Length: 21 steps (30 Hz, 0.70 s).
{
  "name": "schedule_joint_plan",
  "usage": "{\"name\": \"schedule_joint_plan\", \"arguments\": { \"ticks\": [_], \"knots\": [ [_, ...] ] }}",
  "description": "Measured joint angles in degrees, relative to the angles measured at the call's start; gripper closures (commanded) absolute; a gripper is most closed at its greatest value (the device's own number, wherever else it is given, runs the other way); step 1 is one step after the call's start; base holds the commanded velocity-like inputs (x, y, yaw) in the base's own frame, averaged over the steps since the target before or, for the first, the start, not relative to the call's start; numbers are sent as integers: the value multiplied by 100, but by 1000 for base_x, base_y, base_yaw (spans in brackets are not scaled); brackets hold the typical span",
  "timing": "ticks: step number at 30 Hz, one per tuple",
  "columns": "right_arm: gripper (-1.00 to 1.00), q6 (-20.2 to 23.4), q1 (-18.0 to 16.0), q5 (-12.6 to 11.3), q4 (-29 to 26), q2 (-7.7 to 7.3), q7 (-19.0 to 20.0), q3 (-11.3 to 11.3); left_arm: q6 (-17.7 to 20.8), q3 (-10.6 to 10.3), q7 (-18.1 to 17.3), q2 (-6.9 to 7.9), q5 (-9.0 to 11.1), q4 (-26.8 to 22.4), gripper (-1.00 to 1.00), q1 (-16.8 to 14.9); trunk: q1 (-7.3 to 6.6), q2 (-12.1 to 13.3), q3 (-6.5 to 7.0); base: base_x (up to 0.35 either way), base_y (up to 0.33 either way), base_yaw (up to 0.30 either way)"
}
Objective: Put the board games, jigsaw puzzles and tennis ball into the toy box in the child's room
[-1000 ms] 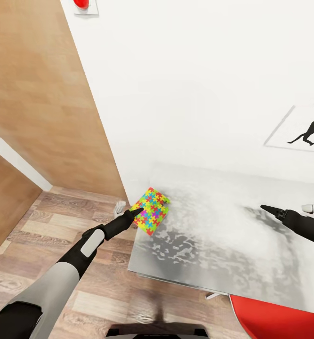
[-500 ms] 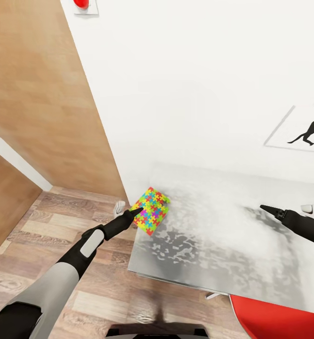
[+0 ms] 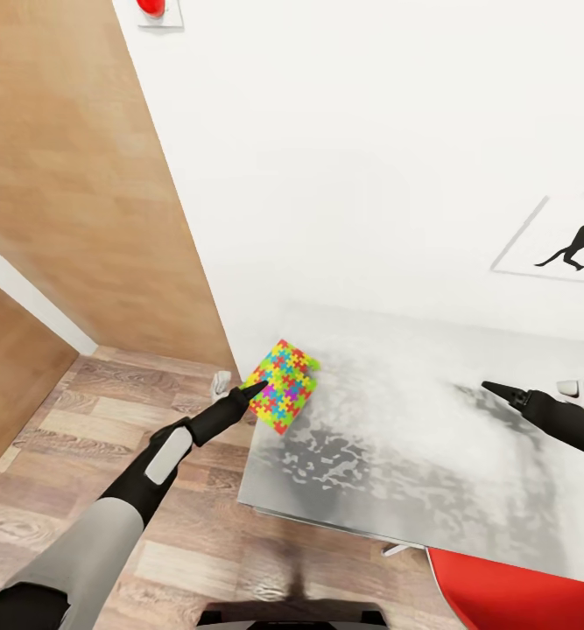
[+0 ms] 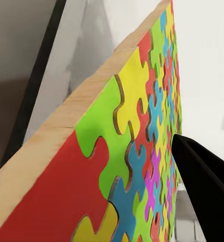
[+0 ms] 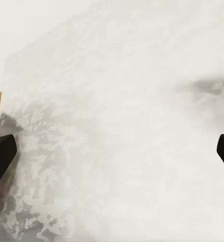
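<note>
"One jigsaw puzzle (image 3: 282, 386) sits at the left edge of the surface (image 3: 414, 455), toward the far corner, one edge tilted up, the left gripper (image 3: 255, 388) clenched on that edge."

"How should the lift go?"

"Slowly, I'd judge. Keep the sheet level and clamped, since a thin board pinched at one rim can pivot or slip."

"And the right gripper (image 5: 112, 151)?"

"Its fingers are spread wide over bare surface, well apart from the puzzle, holding nothing."

"What can't be made out?"

"A white item (image 3: 573, 387) at the frame's right edge is cut off."
</note>
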Motion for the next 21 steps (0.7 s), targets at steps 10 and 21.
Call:
{"name": "schedule_joint_plan", "arguments": {
  "ticks": [10, 21],
  "knots": [
    [-100, 0, 0, -7, 0, -6, 4, 96, 166, 2, 32, 3, 33, -851, 100, 327, 0, 0, 0, 0, 0, 0],
    [-100, 2, 3, -5, -1, -40, 428, 126, 772, -19, 146, -123, 162, -1635, 100, 527, 0, 0, 0, 0, 0, 0]
  ]
}}
